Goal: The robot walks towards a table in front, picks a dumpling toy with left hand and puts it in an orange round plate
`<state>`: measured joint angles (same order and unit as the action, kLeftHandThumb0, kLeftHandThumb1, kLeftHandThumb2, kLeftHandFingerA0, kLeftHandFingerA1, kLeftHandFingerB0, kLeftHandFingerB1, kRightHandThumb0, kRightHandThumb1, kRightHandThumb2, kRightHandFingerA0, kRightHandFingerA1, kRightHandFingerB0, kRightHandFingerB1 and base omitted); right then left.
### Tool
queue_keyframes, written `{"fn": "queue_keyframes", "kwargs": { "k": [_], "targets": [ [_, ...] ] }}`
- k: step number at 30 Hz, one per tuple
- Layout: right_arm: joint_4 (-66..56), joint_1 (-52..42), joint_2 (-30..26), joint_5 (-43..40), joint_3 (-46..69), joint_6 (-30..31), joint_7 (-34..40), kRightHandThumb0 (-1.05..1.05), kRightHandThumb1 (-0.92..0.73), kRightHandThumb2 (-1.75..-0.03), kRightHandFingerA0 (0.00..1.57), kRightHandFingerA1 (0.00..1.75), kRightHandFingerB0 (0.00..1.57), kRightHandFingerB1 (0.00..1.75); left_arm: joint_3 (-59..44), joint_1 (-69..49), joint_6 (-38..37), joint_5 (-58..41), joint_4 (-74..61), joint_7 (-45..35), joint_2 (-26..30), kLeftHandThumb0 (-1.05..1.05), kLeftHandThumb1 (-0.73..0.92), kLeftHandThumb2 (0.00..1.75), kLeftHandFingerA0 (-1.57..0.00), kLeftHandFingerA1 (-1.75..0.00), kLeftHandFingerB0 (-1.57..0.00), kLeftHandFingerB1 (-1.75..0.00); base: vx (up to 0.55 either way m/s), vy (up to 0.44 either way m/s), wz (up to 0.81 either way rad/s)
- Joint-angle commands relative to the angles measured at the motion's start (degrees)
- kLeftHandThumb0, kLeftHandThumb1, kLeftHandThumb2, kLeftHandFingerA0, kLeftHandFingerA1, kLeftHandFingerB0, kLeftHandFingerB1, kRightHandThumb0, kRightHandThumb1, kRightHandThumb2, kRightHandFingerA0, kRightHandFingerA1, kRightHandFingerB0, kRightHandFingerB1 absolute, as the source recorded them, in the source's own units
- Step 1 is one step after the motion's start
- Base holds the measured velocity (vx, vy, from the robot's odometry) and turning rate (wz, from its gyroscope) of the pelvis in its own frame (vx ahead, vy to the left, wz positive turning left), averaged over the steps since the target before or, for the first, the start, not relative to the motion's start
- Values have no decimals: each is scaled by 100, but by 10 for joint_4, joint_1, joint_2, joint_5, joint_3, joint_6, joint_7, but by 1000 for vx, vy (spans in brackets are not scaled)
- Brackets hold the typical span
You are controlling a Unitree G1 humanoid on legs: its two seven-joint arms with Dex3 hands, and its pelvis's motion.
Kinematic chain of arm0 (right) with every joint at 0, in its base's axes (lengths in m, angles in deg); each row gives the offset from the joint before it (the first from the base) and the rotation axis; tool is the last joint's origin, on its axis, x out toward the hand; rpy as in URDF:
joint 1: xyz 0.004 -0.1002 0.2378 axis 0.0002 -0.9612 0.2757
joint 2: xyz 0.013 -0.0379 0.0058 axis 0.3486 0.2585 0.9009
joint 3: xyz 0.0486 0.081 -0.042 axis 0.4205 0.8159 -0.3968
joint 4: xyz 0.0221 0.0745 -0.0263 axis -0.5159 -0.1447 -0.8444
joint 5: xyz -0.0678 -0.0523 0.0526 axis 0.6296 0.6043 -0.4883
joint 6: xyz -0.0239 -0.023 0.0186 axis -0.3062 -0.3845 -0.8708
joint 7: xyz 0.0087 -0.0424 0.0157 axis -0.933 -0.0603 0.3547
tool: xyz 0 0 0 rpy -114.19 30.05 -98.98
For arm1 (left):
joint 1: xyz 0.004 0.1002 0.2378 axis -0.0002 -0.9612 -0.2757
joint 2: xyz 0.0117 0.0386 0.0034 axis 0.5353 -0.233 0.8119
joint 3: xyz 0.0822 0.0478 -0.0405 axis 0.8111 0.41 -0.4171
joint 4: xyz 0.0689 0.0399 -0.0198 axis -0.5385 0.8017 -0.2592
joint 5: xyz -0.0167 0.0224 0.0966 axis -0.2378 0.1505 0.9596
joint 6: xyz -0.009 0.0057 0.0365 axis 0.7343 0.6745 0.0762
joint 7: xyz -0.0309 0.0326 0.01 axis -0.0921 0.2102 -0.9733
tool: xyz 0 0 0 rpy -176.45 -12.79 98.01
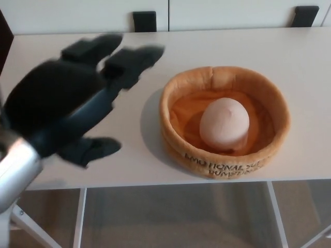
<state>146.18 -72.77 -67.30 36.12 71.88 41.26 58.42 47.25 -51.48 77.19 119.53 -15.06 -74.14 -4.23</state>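
Dumpling toy [224,124] lies in the middle of the orange round plate [225,78], so the placing looks done; judging from this view alone, nothing of the task appears left except for the arm to clear away. The left hand [67,103] is off to the left of the plate, well apart from it, above the tabletop [77,57]. It is blurred, but its thumb and two thick fingers [132,59] are spread and nothing is held between them. The right hand does not show.

The dumpling is a pale, pinkish-cream, rounded lump, egg-like in outline, with a soft matte surface that suggests plush. The plate is less a flat dish than a shallow padded basket: a thick, puffy fabric wall in tan-orange, a brighter orange crumpled lining inside, and dark stitched lettering along its near side, only partly readable. The tabletop is smooth, flat and off-white, with a pale metal frame visible beneath its front edge. Two dark rectangular fittings [144,20] sit at its far edge.
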Motion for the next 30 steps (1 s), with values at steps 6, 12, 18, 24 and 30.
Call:
{"fn": "queue_keyframes", "kwargs": {
  "k": [6,12,18,24,30],
  "targets": [
    [10,-15,-13,0,-1,3,13,-35,-49,-69,61,51,44,44,-350,-682,-557,-226,87,67,-67,7,54,81,0,-11,-4,-37,0,0,0],
    [4,-14,-16,-4,2,8,10,-34,-50,-67,58,49,44,43,-284,-703,-495,-110,277,188,-42,-2,49,76,0,-4,0,-35,0,0,0],
    [12,-30,-8,-4,2,3,12,-34,-49,-68,57,49,43,43,-195,-618,-371,-31,480,236,26,7,47,82,0,-13,-5,-38,0,0,0],
    [13,-27,-3,-9,6,10,10,-28,-59,-58,58,40,47,35,-94,-498,-337,15,668,251,60,-4,55,58,-9,-29,-24,-33,0,0,0],
    [22,-28,-3,-7,5,11,10,-33,-50,-66,53,46,44,42,-31,-404,-317,10,768,188,66,-15,50,54,-45,-50,-22,-31,0,0,0]
  ]
}}
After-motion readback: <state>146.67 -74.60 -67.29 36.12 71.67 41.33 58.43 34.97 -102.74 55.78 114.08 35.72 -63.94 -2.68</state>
